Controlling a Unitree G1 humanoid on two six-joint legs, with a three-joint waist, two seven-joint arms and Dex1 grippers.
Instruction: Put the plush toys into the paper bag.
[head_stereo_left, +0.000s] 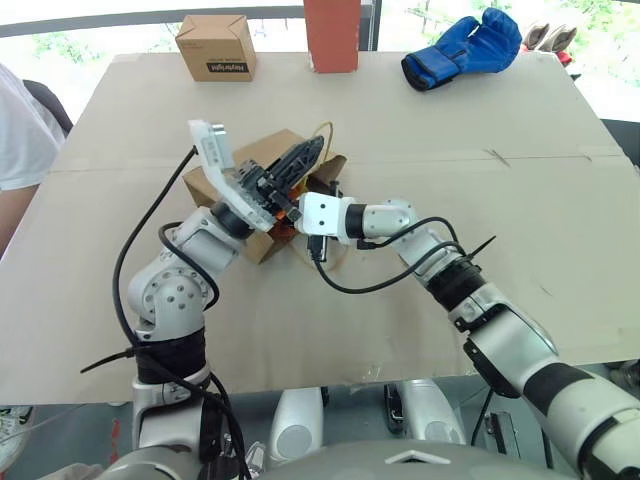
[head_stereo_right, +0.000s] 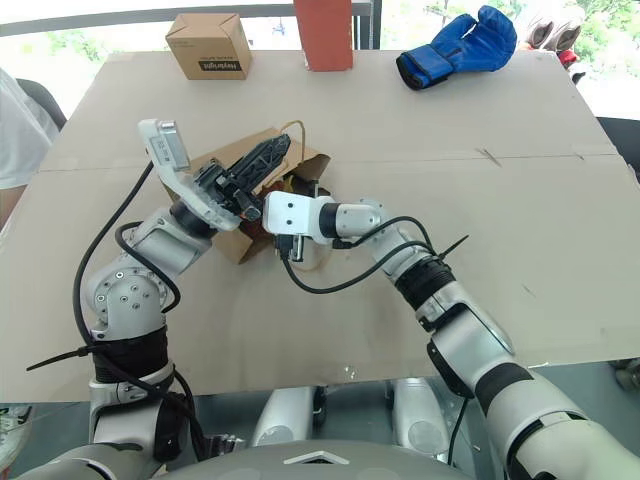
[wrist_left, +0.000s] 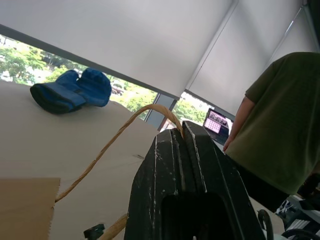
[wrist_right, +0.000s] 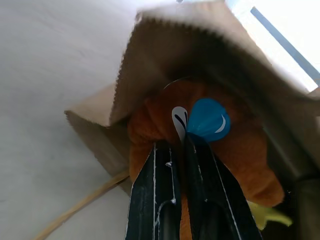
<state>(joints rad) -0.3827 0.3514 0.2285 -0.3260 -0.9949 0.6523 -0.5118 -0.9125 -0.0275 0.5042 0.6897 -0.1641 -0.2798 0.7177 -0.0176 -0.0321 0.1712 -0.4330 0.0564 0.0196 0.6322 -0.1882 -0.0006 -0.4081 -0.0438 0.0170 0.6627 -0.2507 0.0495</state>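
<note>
**A:** What does the paper bag look like, and where is it?

**B:** The paper bag (head_stereo_left: 262, 165) is plain brown kraft paper, creased and partly collapsed, lying on its side on the tan table (head_stereo_left: 520, 230). Its open mouth has a zigzag-cut edge. A thin twisted tan handle (wrist_left: 120, 135) loops up from it.

**A:** What are the grippers doing?

**B:** The left gripper (wrist_left: 182, 131) is at the bag's mouth, its two black fingers pressed together on the top of that handle loop. The right gripper (wrist_right: 178, 145) reaches into the bag's mouth, its fingers closed on the brown plush toy (wrist_right: 240, 155).

**A:** Describe that toy.

**B:** It is round and soft, orange-brown, with a bright blue patch and a white patch beside it, each with a thin curved line on it. It sits inside the bag's opening, under the upper paper wall. A bit of yellow-green plush (wrist_right: 267, 215) shows just beside it, deeper in the bag; I cannot tell what it belongs to.

**A:** What else is near the bag?

**B:** Beyond the bag, at the table's far edge, stands a small cardboard box (head_stereo_left: 216, 46) with black print. Also beyond the bag are a reddish upright block (head_stereo_left: 331, 35) and, farther to the right, a blue boxing glove (head_stereo_left: 462, 50). A person in a white sleeve (head_stereo_left: 22, 130) is to the left of the bag, off the table's edge. Another person in a green shirt (wrist_left: 280, 125) shows in the left wrist view.
</note>
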